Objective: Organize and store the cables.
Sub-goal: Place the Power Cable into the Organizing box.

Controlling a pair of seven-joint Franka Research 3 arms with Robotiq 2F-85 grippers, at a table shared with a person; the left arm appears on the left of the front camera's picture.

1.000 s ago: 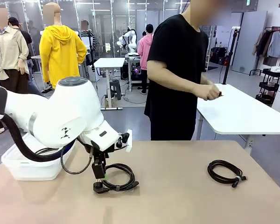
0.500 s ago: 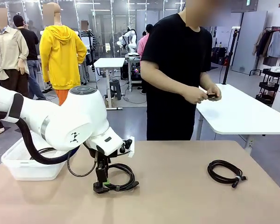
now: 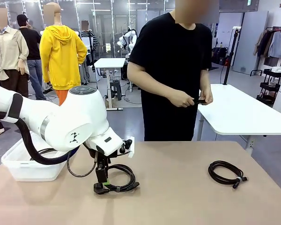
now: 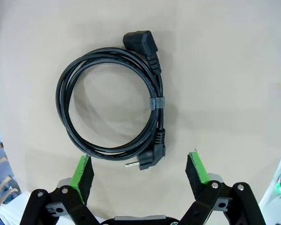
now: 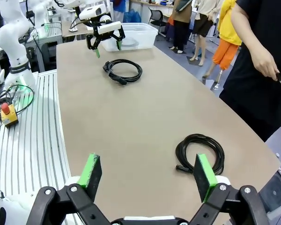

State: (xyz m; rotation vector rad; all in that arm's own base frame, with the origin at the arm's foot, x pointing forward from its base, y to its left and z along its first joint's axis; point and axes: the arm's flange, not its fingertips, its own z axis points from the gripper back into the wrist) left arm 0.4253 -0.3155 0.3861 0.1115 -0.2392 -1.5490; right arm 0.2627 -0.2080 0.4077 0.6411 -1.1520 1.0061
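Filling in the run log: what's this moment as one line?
left gripper: jaws open over coiled black power cable with plugs | right gripper: jaws open, empty | second coiled black cable: lying on tan table

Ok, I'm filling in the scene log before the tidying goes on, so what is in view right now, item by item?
cables: two, black, tied coils lying on the table; plugged coil left of middle, second coil at the right
bin: one, white, on the table's left end
table: one, tan, in front
far table: one, white, behind at the right
small object: one, dark, in the person's hands, too small to identify
person: one, black shirt, standing at the far side
left gripper: one, black with green pads, fingers open, low over the plugged coil's edge
right gripper: one, same colours, fingers open, above the table short of the second coil
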